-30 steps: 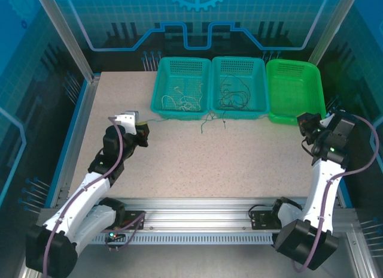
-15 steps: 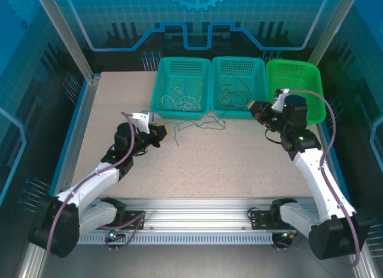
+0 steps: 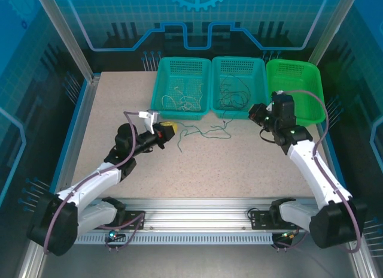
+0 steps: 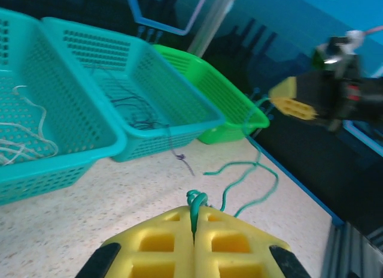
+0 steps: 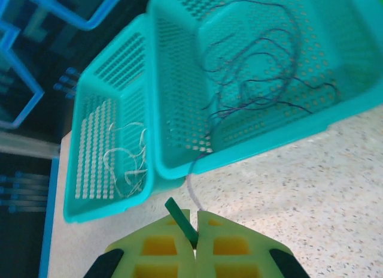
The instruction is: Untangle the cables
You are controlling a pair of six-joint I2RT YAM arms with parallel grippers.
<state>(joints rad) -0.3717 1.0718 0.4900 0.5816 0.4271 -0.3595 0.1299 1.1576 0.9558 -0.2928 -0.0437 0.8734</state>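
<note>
Table: three baskets in a row at 12 o'clock. Left teal basket holds whitish cables. Middle teal basket holds dark cables. Green basket beside it. Left gripper at 9 o'clock and right gripper at 3 o'clock each pinch one end of the green cable, which runs wavy between them.

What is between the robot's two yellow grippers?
A thin green cable stretches over the table between the left gripper and right gripper, both pinching it; the top view shows it.

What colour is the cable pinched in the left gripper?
Green cable, clearest in left wrist view.
</note>
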